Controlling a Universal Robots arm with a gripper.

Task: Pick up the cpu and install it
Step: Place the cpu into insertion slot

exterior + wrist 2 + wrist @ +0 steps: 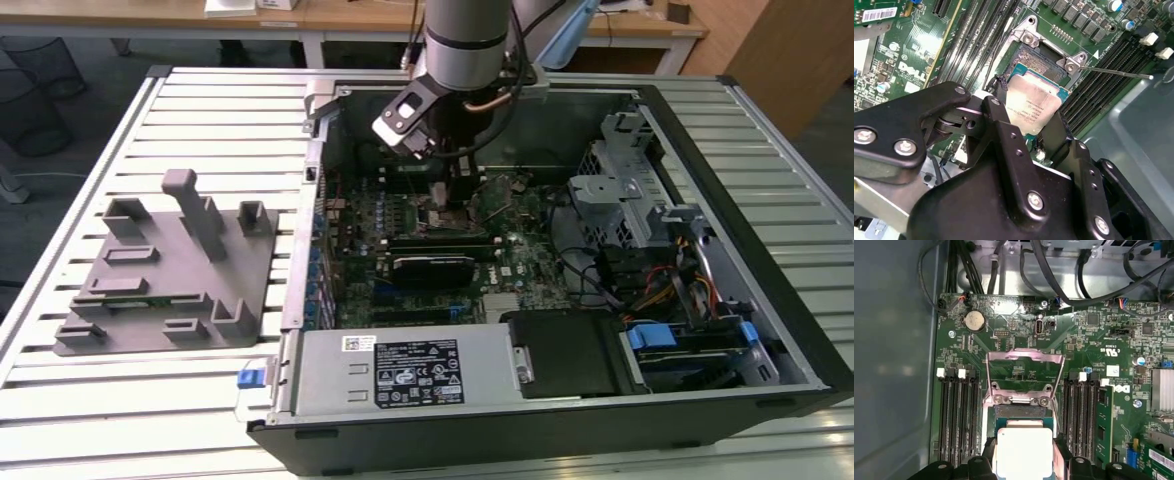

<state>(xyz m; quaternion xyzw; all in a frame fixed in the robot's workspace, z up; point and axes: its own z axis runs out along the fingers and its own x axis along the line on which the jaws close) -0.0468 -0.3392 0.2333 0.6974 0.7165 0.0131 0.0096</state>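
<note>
The cpu, a flat square chip with a shiny silver top, sits between my gripper's black fingers. It hangs level right over the open motherboard socket; whether it touches the socket I cannot tell. My gripper is shut on the cpu, one finger on each of two opposite edges. The socket's metal load plate is flipped open beyond the chip. In the exterior view my gripper reaches down into the open computer case, over the board's middle.
Memory slots flank the socket on both sides. A thin socket lever sticks out sideways. A black block lies on the board near the gripper. Cables run along the case wall. A grey fixture stands on the slatted table at the exterior view's left.
</note>
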